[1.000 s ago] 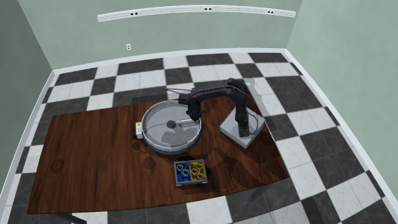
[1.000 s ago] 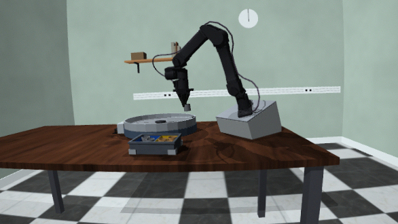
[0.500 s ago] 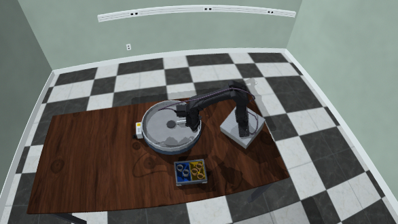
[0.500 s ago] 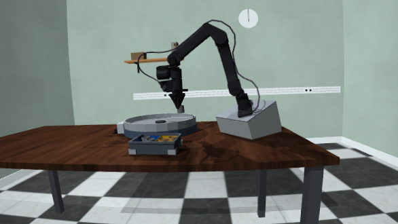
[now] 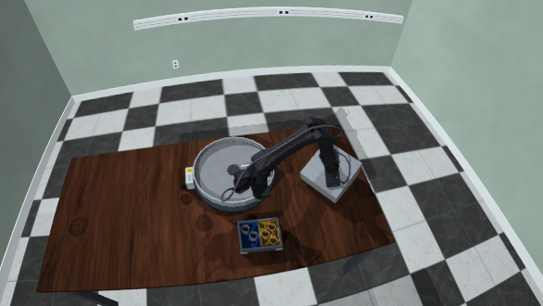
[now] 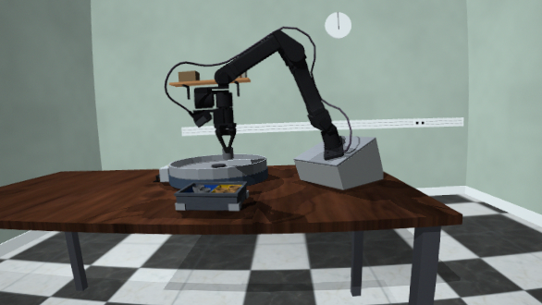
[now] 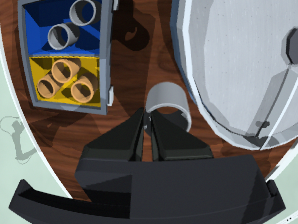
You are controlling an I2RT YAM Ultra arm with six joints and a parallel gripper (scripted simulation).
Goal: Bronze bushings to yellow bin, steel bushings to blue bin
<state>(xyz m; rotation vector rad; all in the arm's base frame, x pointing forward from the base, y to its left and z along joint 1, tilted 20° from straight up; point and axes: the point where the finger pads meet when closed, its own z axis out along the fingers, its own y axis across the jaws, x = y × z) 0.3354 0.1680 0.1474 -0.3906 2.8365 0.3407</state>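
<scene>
My gripper (image 7: 147, 113) is shut on a steel bushing (image 7: 168, 103), a grey ring held by its wall. In the side view the gripper (image 6: 227, 147) hangs just above the near rim of the grey turntable (image 6: 219, 166). In the overhead view the gripper (image 5: 260, 182) is over the turntable's (image 5: 230, 172) front right edge. The bin tray (image 7: 65, 50) lies on the table in front of the turntable. Its blue bin (image 7: 69, 23) holds two steel bushings. Its yellow bin (image 7: 65, 84) holds three bronze bushings. No bushing shows on the turntable's disc.
The arm's grey base block (image 5: 330, 174) stands to the right of the turntable. A small white box (image 5: 189, 175) sits against the turntable's left side. The bin tray (image 5: 259, 235) lies near the table's front edge.
</scene>
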